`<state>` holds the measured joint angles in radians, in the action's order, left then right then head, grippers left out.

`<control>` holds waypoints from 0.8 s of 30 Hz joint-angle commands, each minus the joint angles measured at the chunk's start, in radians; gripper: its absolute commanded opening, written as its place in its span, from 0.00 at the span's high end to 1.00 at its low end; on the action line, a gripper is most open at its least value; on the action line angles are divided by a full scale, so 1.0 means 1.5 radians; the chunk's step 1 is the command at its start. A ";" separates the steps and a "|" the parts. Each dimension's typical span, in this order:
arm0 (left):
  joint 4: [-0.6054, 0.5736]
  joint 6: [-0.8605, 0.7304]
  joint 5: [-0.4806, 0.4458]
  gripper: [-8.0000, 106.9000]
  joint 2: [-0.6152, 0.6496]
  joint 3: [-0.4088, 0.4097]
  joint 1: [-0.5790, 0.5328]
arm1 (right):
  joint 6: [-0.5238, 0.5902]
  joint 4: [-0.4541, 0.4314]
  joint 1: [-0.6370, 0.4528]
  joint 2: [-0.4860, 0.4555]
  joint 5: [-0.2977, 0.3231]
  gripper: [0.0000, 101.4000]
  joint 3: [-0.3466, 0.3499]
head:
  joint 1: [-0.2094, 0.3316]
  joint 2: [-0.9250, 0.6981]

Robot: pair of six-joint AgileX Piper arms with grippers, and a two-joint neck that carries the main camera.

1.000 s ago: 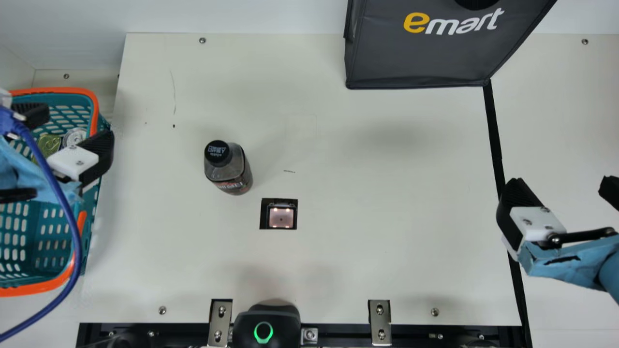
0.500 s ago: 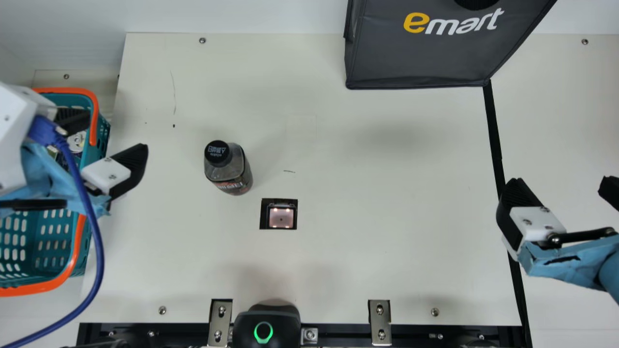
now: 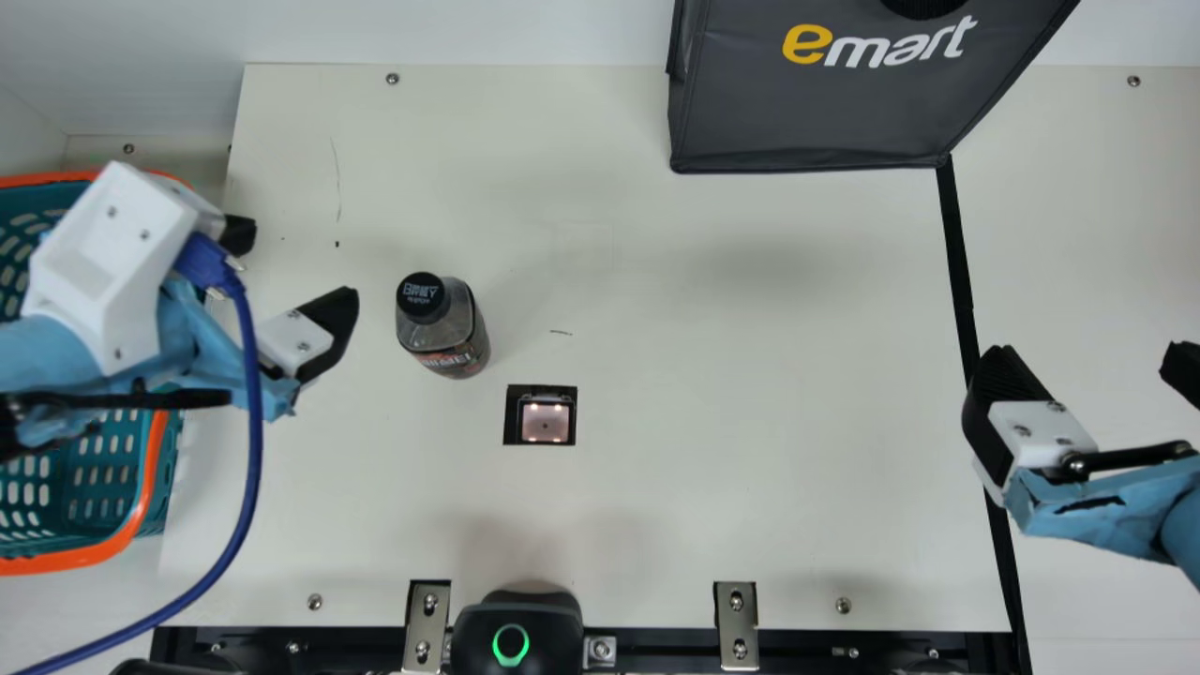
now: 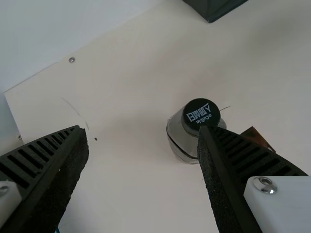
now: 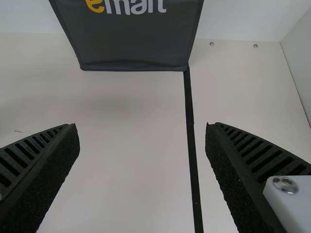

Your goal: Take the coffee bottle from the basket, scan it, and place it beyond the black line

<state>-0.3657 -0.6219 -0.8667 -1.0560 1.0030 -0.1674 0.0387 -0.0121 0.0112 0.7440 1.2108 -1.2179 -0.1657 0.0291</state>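
The coffee bottle (image 3: 450, 333) stands upright on the bench (image 3: 656, 516), left of centre in the main view, its black cap (image 3: 421, 295) toward the upper left. The left claw (image 3: 295, 267) is spread apart with nothing between its fingers, near the bottle and between it and the teal basket (image 3: 56, 565) at the left edge; the left arm covers part of that orange-rimmed basket. A blue cable (image 3: 248, 422) curves from the arm to the lower left corner. Just below and right of the bottle is a small lit scanner window (image 3: 545, 422), and a black device with a green ring (image 3: 511, 642) sits at the bottom edge. The right claw (image 3: 1087, 352), at the right edge, is also parted and holds nothing. The black line (image 3: 954, 244) runs down from a dark grey bag (image 3: 806, 112) at the upper right.
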 commanded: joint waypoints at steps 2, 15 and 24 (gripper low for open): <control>0.044 0.069 0.044 0.15 0.000 -0.019 -0.058 | 0.000 0.000 0.000 0.000 0.000 0.10 0.000 | 0.018 -0.001; 0.187 0.284 0.153 0.15 -0.031 -0.076 -0.186 | 0.000 0.000 0.000 0.000 0.000 0.10 0.000 | 0.018 -0.001; 0.283 0.402 0.171 0.15 -0.034 -0.093 -0.219 | 0.000 -0.001 0.000 0.000 0.000 0.10 0.000 | 0.018 -0.001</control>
<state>0.0305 -0.0554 -0.6117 -1.1069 0.8650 -0.4939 0.0387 -0.0130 0.0112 0.7440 1.2108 -1.2179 -0.1657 0.0276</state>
